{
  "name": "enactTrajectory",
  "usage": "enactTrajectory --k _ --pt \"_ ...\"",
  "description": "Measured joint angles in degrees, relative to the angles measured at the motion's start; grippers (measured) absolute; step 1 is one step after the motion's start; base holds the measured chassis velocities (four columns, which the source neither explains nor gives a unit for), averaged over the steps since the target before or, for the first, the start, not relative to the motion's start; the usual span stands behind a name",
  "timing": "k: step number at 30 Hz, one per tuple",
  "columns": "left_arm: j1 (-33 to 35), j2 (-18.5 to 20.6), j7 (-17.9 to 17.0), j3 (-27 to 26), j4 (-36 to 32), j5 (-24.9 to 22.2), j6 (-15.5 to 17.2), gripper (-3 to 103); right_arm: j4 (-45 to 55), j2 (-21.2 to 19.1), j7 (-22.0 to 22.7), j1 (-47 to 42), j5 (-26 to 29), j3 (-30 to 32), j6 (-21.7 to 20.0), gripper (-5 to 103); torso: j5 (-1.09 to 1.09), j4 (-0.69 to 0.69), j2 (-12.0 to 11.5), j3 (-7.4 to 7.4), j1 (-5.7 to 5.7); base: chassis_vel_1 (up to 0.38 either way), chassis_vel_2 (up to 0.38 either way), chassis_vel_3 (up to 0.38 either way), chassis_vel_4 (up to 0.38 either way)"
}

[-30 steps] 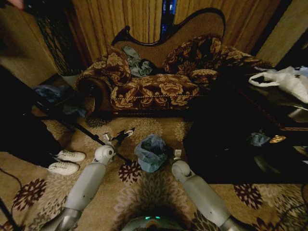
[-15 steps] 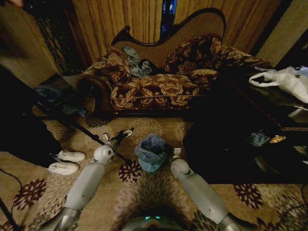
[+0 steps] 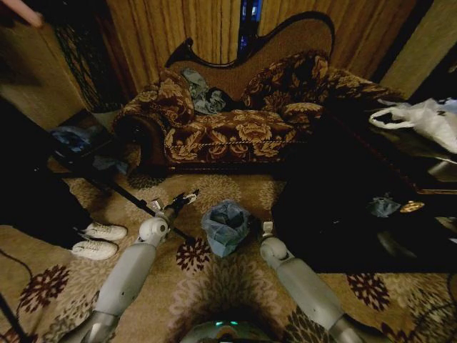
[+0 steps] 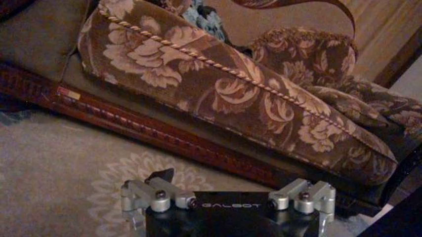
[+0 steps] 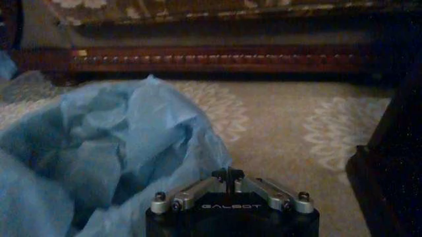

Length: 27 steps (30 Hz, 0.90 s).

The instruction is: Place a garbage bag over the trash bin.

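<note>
The light blue garbage bag stands bunched on the carpet between my two arms, draped over the trash bin, which is hidden under it. In the right wrist view the garbage bag is wrinkled film right beside my right gripper, whose fingers are shut together at the film's edge. From the head, the right gripper is just right of the bag. My left gripper hangs left of the bag, apart from it and open, pointing toward the sofa; one dark fingertip shows.
A floral sofa stands close behind the bag. White sneakers lie on the carpet at the left by a dark tripod leg. A dark low table with a white plastic bag fills the right.
My right gripper has shifted a little to the right, away from the bag's side. The bag looks slightly narrower. The left arm has stayed put.
</note>
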Motion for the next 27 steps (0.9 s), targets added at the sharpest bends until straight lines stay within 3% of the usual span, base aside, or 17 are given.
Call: enactTrajectory --k 12,27 --pt "1.63 0.27 -0.03 -0.7 -1.72 -0.04 -0.3 100 -4.03 2.02 -3.95 -0.6 -0.69 0.1 3.91 0 0.0 0.0 0.0 0.0 0.0 0.0 0.0 0.0 0.0" --pt "2.81 0.43 -1.6 -1.33 -5.35 -1.06 0.85 100 -4.98 2.4 -3.38 -1.78 -2.4 -1.34 6.18 0 0.02 0.0 0.0 0.0 0.0 0.0 0.0 0.0 0.0"
